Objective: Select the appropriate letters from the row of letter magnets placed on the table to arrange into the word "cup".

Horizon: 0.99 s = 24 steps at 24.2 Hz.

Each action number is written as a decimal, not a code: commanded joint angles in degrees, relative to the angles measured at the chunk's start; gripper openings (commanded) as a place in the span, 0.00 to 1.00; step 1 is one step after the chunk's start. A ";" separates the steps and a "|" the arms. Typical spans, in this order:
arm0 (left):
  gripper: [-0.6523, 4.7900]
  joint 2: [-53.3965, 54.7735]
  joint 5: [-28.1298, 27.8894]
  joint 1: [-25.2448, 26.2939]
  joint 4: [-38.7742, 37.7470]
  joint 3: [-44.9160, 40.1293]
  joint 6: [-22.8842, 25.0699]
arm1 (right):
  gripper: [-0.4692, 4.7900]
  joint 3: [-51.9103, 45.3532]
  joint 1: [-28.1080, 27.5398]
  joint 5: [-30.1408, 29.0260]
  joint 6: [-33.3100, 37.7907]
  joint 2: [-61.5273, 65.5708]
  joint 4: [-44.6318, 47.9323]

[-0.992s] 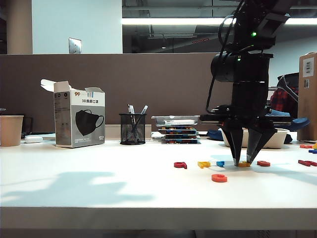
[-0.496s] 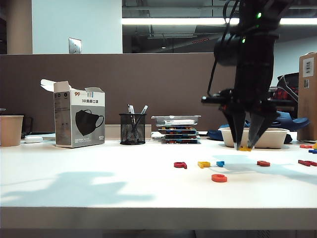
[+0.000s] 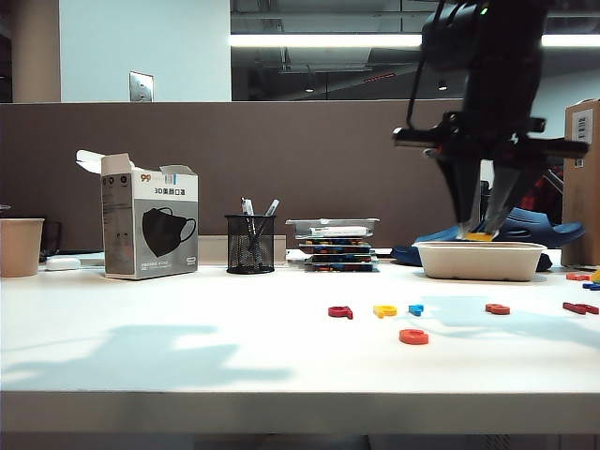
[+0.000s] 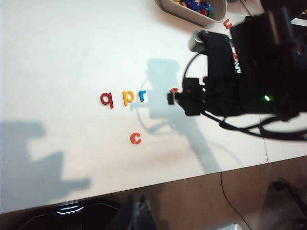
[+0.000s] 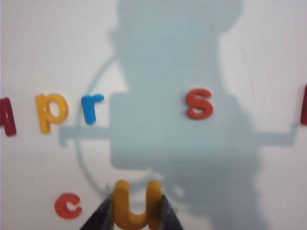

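Note:
My right gripper hangs well above the table, shut on a yellow letter u, level with the white tray's rim in the exterior view. Its dark fingers press on both sides of the u. Below on the table lies the row: dark red q, yellow p, blue r and red s, with a gap between r and s. The orange-red c lies alone nearer the front edge. My left gripper sits dark and blurred past the table's front edge, fingers together and holding nothing.
A white tray of spare letters stands behind the row at the right. More loose letters lie at the far right. A mesh pen cup, a mask box and a paper cup stand at the back left.
My right gripper has lifted the yellow u out of the row and risen high above the table, drifting slightly right. The other letters have not moved.

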 commanded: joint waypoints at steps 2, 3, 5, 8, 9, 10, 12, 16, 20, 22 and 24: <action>0.11 -0.15 -0.24 -0.02 0.15 0.17 -0.11 | 0.30 -4.35 0.11 -0.22 1.09 -4.11 0.96; 0.11 -0.15 -0.24 -0.02 0.13 0.17 -0.11 | 0.30 -5.22 0.17 -0.26 1.40 -4.70 1.29; 0.11 -0.15 -0.24 -0.02 0.13 0.17 -0.11 | 0.30 -7.37 0.79 -0.24 1.66 -6.05 2.38; 0.11 -0.15 -0.24 -0.02 0.13 0.17 -0.11 | 0.30 -9.97 1.57 -0.26 2.05 -7.10 3.76; 0.11 -0.15 -0.26 -0.02 0.13 0.17 -0.11 | 0.30 -11.10 2.36 -0.31 2.08 -7.19 4.24; 0.11 -0.15 -0.24 -0.02 0.15 0.17 -0.11 | 0.30 -11.72 2.95 -0.26 2.10 -7.17 4.63; 0.11 -0.15 -0.24 -0.02 0.13 0.17 -0.11 | 0.30 -13.25 5.09 -0.31 2.38 -7.15 6.49; 0.11 -0.15 -0.24 -0.02 0.13 0.17 -0.11 | 0.30 -15.43 6.97 -0.37 4.24 -7.15 9.51; 0.11 -0.15 -0.26 -0.02 0.13 0.17 -0.11 | 0.30 -18.69 7.23 -1.62 5.18 -7.08 12.57; 0.11 -0.15 -0.24 -0.02 0.13 0.17 -0.11 | 0.30 -19.76 7.23 -1.44 5.11 -6.97 13.40; 0.11 -0.15 -0.24 -0.02 0.13 0.17 -0.11 | 0.30 -20.70 7.23 -1.38 5.05 -6.78 14.60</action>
